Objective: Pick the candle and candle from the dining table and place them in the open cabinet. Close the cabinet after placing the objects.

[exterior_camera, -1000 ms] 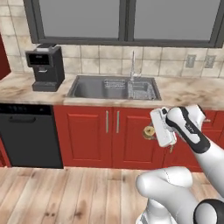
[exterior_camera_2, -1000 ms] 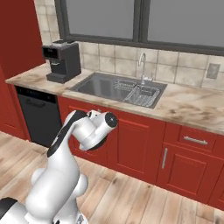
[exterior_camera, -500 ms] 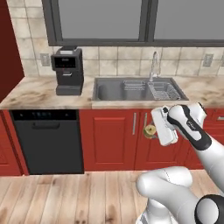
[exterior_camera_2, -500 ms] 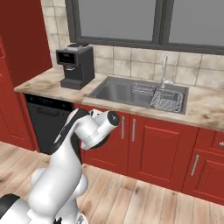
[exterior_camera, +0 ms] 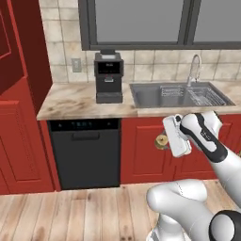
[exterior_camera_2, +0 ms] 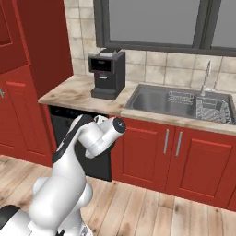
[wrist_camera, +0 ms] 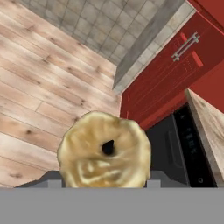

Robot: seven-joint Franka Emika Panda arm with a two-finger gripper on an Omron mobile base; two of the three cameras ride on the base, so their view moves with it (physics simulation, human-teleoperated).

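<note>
A squat golden-tan candle sits between the fingers of my gripper, held out in front of the arm at the height of the red lower cupboard doors. In the hand view the candle looms close, with a small dark wick hole in its top, above the wooden floor. A tall red cabinet with panelled fronts stands at the left end of the counter, a good way left of the gripper. The dining table is out of view.
Along the marbled counter stand a black coffee machine and a steel sink with a rack. A black dishwasher sits under the counter. Wooden floor lies in front.
The whole picture has slid right: the base has moved left, bringing the tall red cabinet into sight. The arm keeps its pose and the candle stays in the gripper.
</note>
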